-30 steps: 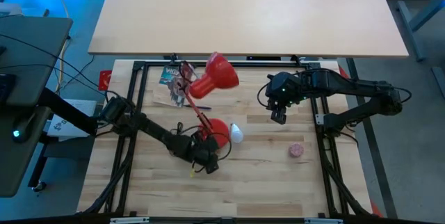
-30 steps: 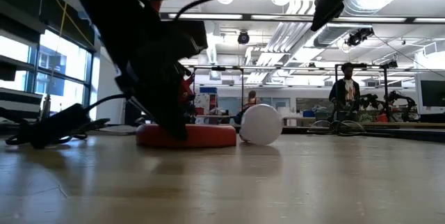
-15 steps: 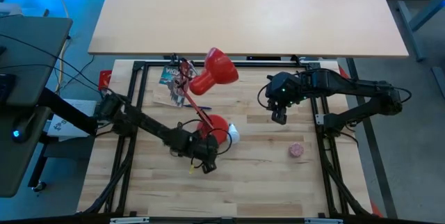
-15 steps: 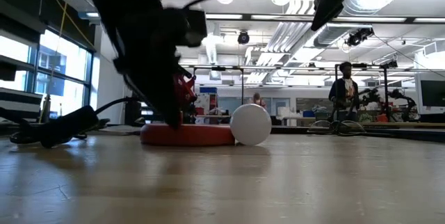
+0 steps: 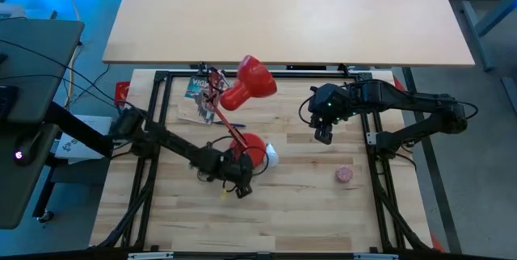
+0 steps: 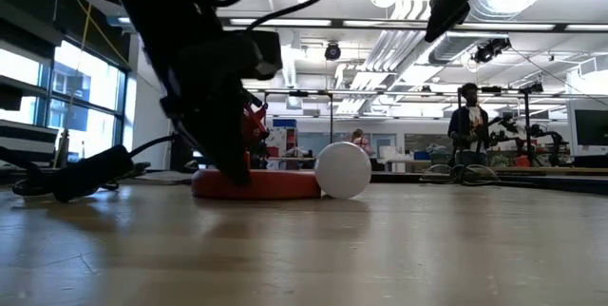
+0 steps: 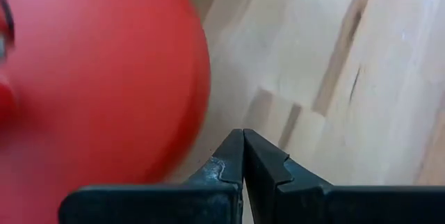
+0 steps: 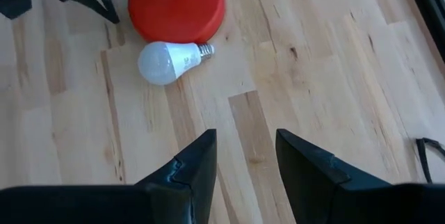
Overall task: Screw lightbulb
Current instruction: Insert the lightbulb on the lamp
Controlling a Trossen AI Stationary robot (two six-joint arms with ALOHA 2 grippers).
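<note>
The white lightbulb [image 5: 271,157] lies on its side on the table, close against the round base [image 5: 253,148] of the red lamp, whose shade [image 5: 257,82] leans toward the far edge. The bulb also shows in the right wrist view [image 8: 167,62] with its screw base [image 8: 205,49], and in the low view [image 6: 342,169]. My left gripper [image 5: 239,182] is shut and low at the table, on the near side of the lamp base [image 7: 90,78]. My right gripper [image 5: 323,136] is open and empty, raised to the right of the lamp [image 8: 246,151]. My left gripper's shut fingertips [image 7: 243,147] point down at the table right beside the rim of the lamp base [image 7: 201,106]. I cannot tell whether they touch it.
A small pink ball [image 5: 345,174] lies on the table to the right. A printed packet [image 5: 198,90] and the lamp's cord lie at the far left by the black frame [image 5: 161,76]. People stand in the room beyond [image 6: 470,125].
My left gripper is still in about the same place by the lamp base. The bulb has moved a little toward the lamp base and now rests close against it. The right arm has kept still.
</note>
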